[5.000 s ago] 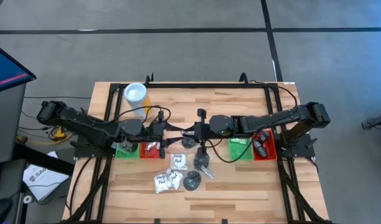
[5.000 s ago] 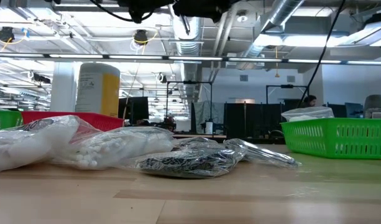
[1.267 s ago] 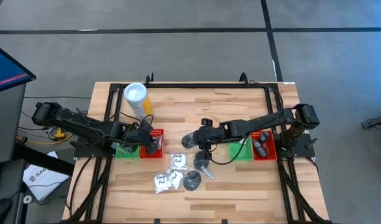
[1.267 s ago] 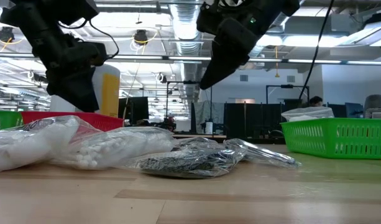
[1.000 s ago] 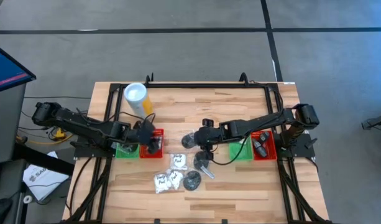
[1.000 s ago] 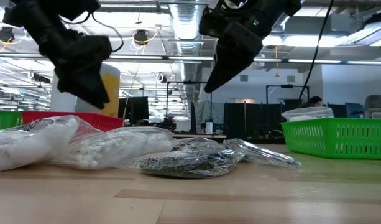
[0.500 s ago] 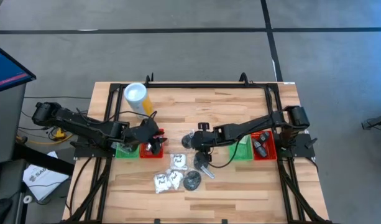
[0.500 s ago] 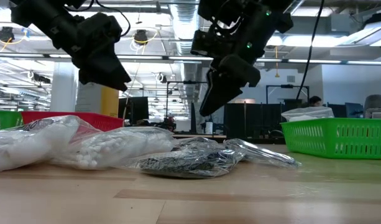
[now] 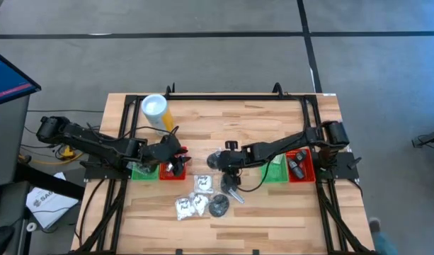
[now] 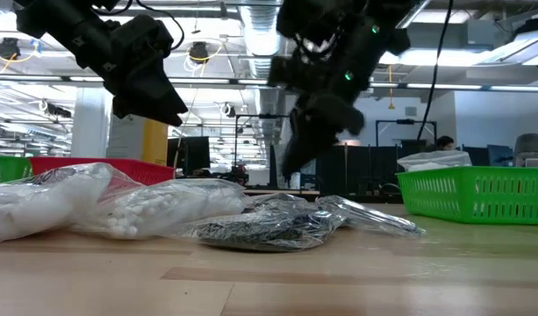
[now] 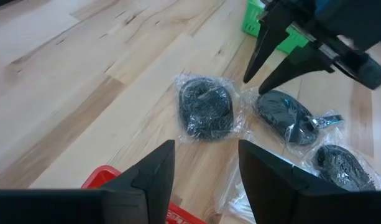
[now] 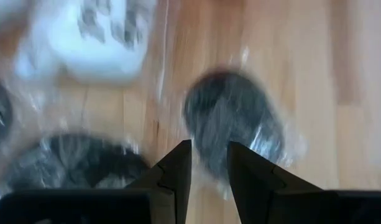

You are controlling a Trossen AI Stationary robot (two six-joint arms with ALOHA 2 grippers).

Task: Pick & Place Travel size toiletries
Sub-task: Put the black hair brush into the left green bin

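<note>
The toiletries lie in clear bags in a loose cluster near the middle of the table (image 9: pixel 273 205), toward its front edge: a dark round bundle (image 9: pixel 215 160) at the back, a second dark bundle (image 9: pixel 230 183) with a silvery tube (image 9: pixel 238 197) pointing slantwise toward the front right corner, a third dark disc (image 9: pixel 218 207) nearest the front edge, and three white sachets (image 9: pixel 203 183) to their left. The right gripper (image 9: pixel 227 166) hangs over the rear dark bundles, its fingers a narrow gap apart and holding nothing. The left gripper (image 9: pixel 175 164) hovers over the red tray (image 9: pixel 164 173) by the left edge, fingers parted and empty. Bare wood lies open along the back and the front right.
</note>
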